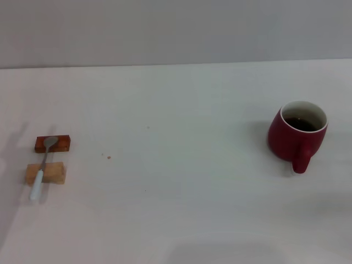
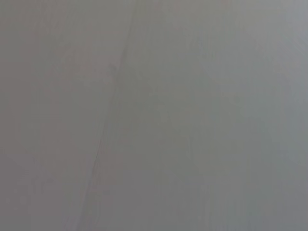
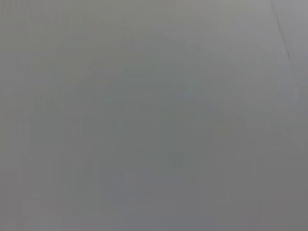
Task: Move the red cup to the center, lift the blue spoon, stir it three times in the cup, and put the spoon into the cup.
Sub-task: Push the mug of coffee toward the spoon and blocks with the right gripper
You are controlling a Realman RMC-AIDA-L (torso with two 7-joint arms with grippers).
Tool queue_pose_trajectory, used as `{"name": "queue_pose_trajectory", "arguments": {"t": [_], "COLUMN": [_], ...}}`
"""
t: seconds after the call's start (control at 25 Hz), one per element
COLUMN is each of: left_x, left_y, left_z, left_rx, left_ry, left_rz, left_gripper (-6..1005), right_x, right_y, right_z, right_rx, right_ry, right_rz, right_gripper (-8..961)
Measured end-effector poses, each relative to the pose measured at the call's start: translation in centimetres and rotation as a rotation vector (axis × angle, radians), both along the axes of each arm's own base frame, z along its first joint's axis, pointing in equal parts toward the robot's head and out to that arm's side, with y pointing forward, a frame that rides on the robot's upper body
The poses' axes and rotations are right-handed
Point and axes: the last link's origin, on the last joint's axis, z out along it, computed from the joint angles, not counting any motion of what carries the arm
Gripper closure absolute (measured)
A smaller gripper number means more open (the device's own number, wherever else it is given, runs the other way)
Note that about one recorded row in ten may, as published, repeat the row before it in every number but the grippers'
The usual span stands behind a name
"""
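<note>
Surface (image 1: 181, 209): plain white, with a pale wall behind it.

Resting directly on it:
- Red cup (image 1: 296, 138), right side, upright, handle turned toward the near edge, dark inside.
- Dark wooden block (image 1: 61, 144), far left.
- Pale wooden block (image 1: 55, 174), just nearer than the dark one, apart from it.
- Blue spoon (image 1: 44, 166), laid across both blocks, bowl on the dark one.
- Small reddish speck (image 1: 109, 157), right of the blocks.

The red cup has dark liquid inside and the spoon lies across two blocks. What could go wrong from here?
1. The red cup holds dark liquid, so a quick move to the center may spill it.
2. The blue spoon rests across the dark wooden block and the light wooden block; a poor grasp may knock it off.
3. No gripper shows in any view, so the approach cannot be checked.
</note>
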Motion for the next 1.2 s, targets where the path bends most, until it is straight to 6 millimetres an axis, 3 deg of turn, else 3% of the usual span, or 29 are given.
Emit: {"name": "queue_pose_trajectory", "arguments": {"t": [0.12, 0.32, 0.72, 1.2], "left_x": [0.0, 0.2, 0.1, 0.3], "left_y": [0.0, 0.2, 0.3, 0.9], "left_z": [0.0, 0.0, 0.0, 0.0], "left_rx": [0.000, 0.000, -0.003, -0.008], "left_ry": [0.000, 0.000, 0.000, 0.003], "left_rz": [-0.002, -0.007, 0.001, -0.003], "left_gripper": [318, 318, 319, 319], "right_x": [0.2, 0.6, 1.3, 2.7], "right_y": [0.0, 0.4, 1.0, 2.6], "right_z": [-0.1, -0.2, -0.8, -0.7], "right_rx": [-0.010, -0.034, -0.136, -0.576], "right_ry": [0.003, 0.009, 0.043, 0.059], "right_rz": [-0.013, -0.038, -0.046, -0.029], "right_gripper": [814, 955, 954, 955]}}
